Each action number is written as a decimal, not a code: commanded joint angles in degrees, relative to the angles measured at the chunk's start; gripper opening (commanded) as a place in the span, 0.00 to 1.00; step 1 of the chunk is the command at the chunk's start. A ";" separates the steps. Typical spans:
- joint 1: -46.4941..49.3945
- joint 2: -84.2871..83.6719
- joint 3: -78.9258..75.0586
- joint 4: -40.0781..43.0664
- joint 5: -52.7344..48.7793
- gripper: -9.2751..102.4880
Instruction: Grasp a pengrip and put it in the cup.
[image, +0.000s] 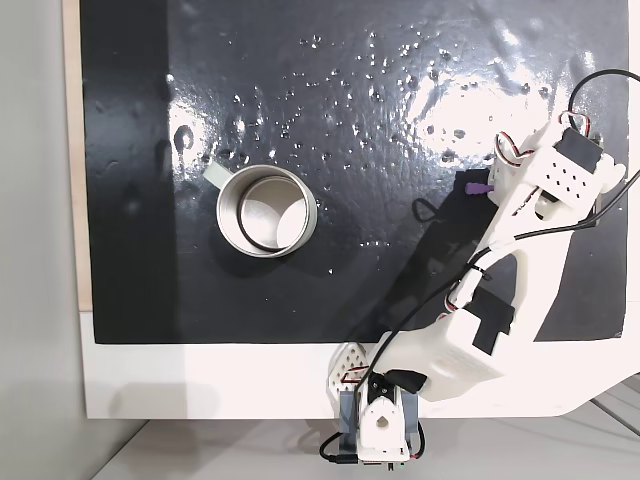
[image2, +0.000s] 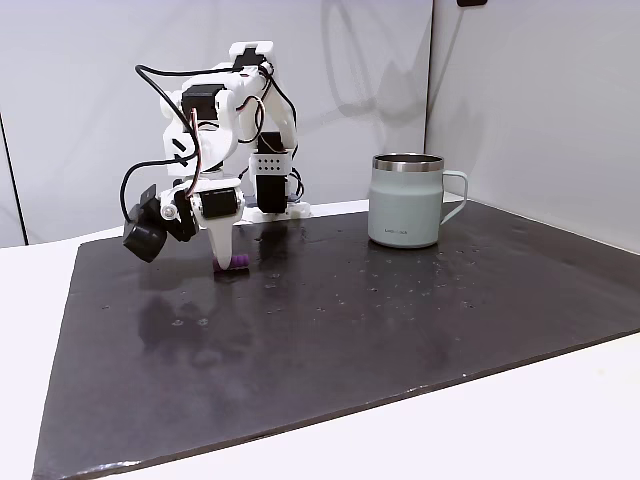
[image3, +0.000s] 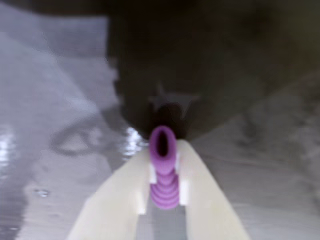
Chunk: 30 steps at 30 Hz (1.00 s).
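Both jaws clamp the purple pengrip (image3: 163, 172) down at the black mat (image2: 400, 320), well apart from the cup (image2: 406, 200)

Wrist view blurred; pincer (image3: 163, 172) fingers cut off at bottom edge; pengrip (image3: 163, 170) partly hidden.

One pengrip (image3: 163, 170), one cup (image: 265, 211), one black mat (image: 350, 120), one arm (image: 520, 260).

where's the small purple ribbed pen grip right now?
The small purple ribbed pen grip sits between the gripper fingers on the black mat, far left of the silvery metal cup in that fixed view.
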 joint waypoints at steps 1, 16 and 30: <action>-0.09 7.38 -4.57 3.60 1.05 0.08; 3.25 30.94 -10.11 16.96 -3.08 0.08; -10.37 53.35 -1.32 17.31 7.03 0.08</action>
